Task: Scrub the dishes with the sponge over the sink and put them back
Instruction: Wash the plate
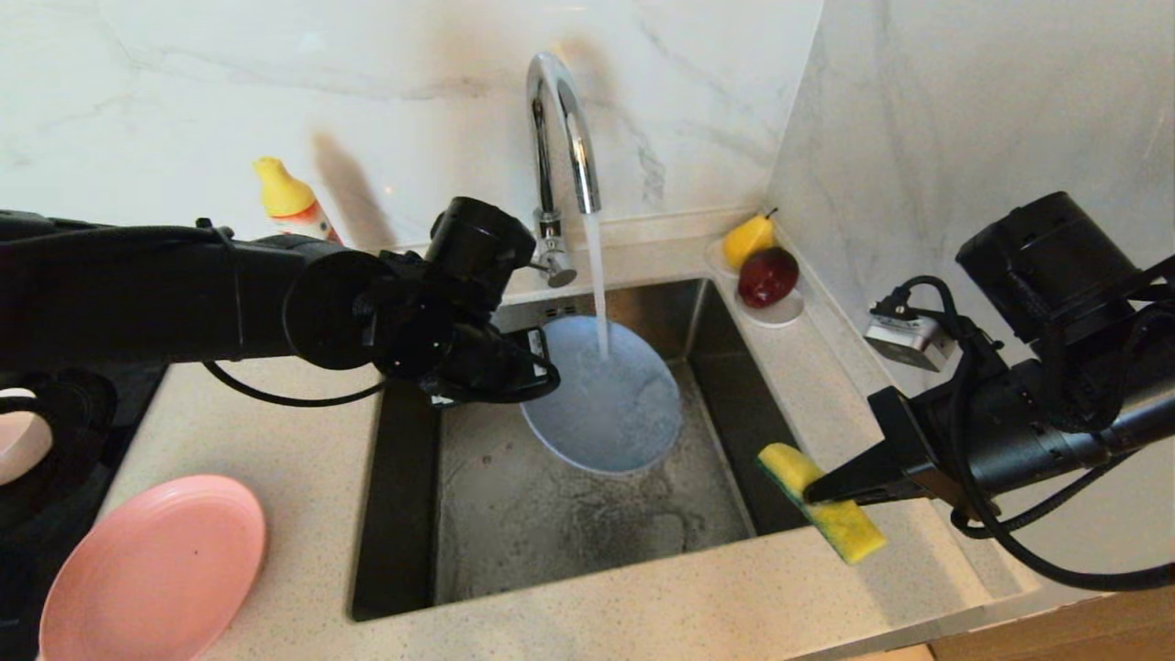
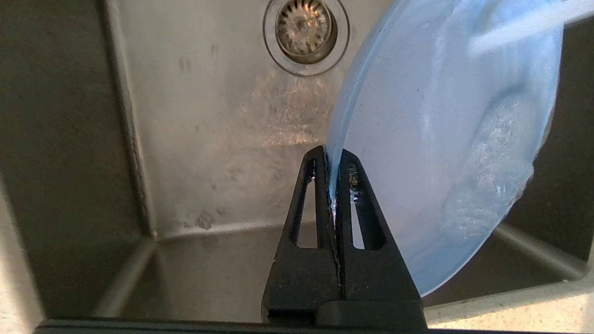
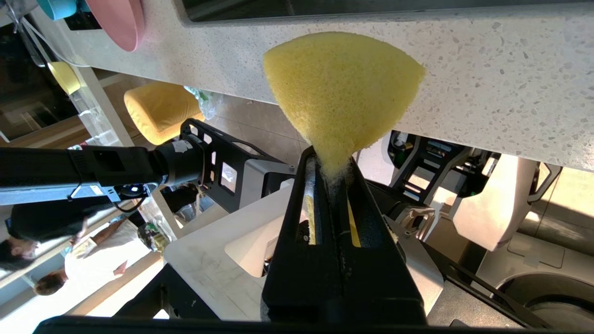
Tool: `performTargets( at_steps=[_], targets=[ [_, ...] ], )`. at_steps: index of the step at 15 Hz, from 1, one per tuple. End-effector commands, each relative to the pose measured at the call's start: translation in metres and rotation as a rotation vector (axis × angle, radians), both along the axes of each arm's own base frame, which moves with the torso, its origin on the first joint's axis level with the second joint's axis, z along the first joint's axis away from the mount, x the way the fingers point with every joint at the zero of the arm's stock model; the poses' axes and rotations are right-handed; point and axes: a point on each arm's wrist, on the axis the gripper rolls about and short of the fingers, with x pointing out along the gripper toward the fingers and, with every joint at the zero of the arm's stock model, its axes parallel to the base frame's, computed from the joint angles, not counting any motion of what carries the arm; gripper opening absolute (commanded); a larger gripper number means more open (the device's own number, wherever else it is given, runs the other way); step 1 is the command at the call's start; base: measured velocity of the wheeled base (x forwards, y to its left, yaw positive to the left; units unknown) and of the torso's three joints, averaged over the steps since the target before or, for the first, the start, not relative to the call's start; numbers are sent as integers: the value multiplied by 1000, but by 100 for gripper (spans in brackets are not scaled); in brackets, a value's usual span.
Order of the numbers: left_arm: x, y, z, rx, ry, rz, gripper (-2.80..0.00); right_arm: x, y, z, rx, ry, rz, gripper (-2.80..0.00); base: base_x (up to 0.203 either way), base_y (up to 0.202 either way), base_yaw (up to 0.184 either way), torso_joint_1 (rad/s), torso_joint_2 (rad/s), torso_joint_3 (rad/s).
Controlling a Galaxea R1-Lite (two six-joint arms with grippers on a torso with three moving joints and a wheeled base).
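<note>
The sink [image 1: 569, 514], sunk in the speckled table [image 1: 643, 606], is wetted across its floor, and its strainer drain [image 2: 305, 28] is left uncovered. Water is being run from the tap [image 1: 560, 138] onto the blue-grey plate [image 1: 606, 404], which is held tilted over the basin, its rim gripped by the clenched left tool [image 2: 333, 185]. Suds and water are seen on the plate's face, so rinsing is judged to be under way for this first dish. The pink plate [image 1: 151, 569] is left on the table at the near left, seemingly not yet washed; a teal bowl [image 3: 58, 7] is glimpsed only in the right wrist view, and the pale bowl [image 1: 18, 441] is partly seen at the far left edge. Most of the task is therefore judged to remain.

The sponge [image 1: 826, 505] is squeezed in the clenched right tool [image 1: 812, 496] over the table edge just right of the sink, apart from the plate. In the far right corner a saucer [image 1: 776, 312] with a pear [image 1: 748, 240] and a red fruit [image 1: 769, 275] is set, and a yellow-capped bottle [image 1: 289, 202] stands behind the left arm. Nothing is seen between sponge and plate.
</note>
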Motion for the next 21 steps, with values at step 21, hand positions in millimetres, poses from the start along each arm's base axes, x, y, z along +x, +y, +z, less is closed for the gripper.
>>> performTargets(
  at_steps=[21],
  targets=[
    [-80, 123, 68, 206, -292, 154, -280, 3, 9, -8, 3, 11, 39, -280, 0, 0, 0, 0, 0, 0]
  ],
)
